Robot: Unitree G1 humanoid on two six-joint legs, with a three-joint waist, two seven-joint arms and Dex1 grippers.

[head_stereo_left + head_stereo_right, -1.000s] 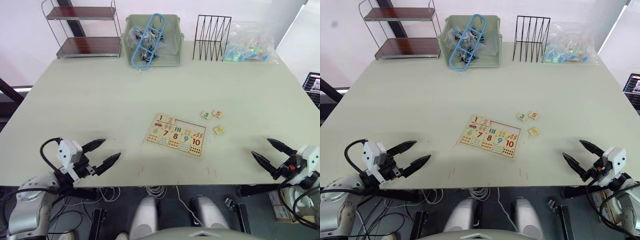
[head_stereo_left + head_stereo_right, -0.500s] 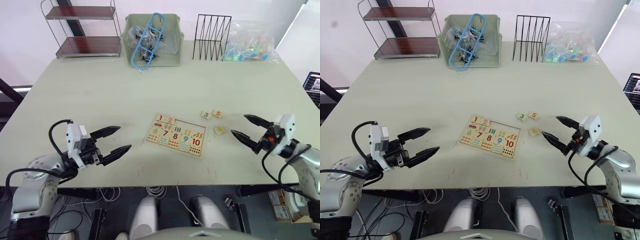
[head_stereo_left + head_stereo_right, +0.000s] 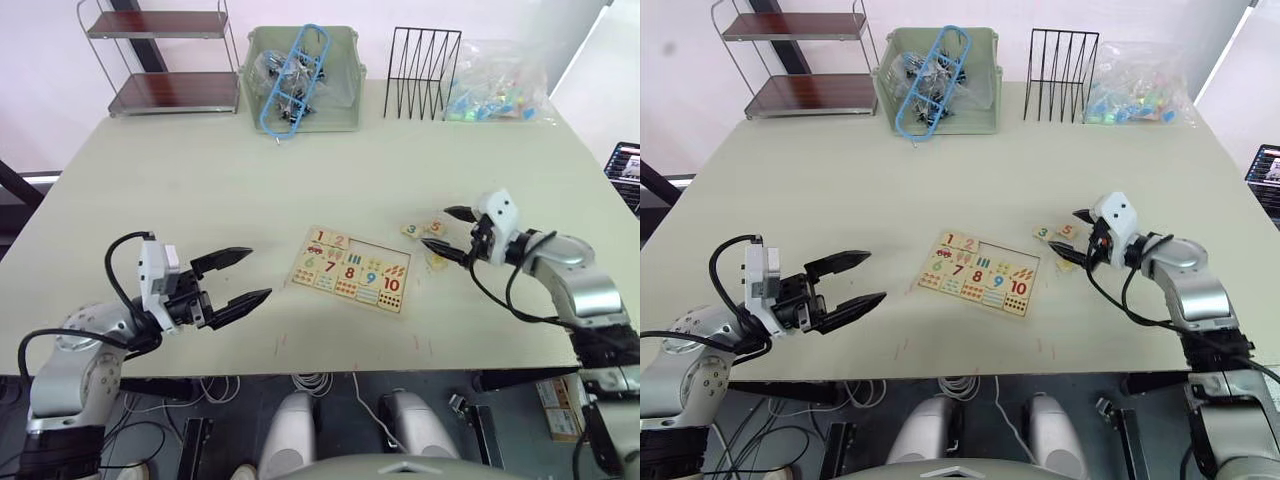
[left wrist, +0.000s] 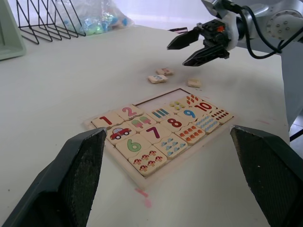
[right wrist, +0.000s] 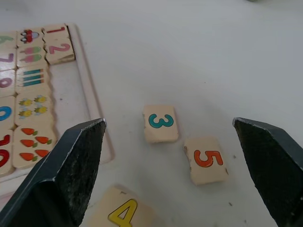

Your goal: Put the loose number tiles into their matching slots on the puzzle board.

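Light wood marked the puzzle board (image 3: 352, 269), which lay flat near the middle of the pale table (image 3: 200, 190), most of its squares filled with coloured numerals and counting pictures while the matching slots (image 5: 92, 101) for three tiles along its far edge showed bare. Three loose number tiles rested on the table just off the board's right end: the 3 tile (image 5: 160, 123) and the 5 tile (image 5: 206, 160) side by side and apart from each other, and the 4 tile (image 5: 120, 212) nearer the robot. The right gripper (image 3: 452, 234) hovered over this cluster with its two black fingers spread wide and grasping nothing. The left gripper (image 3: 243, 276) was poised low above the table to the left of the board, well apart from it, its fingers likewise released and empty. Along the table's far edge stood a two-tier wire shelf (image 3: 170, 60), a pale green bin (image 3: 305, 75) holding blue hangers, a black wire rack (image 3: 423, 73) and a clear bag (image 3: 500, 85) of coloured pieces.
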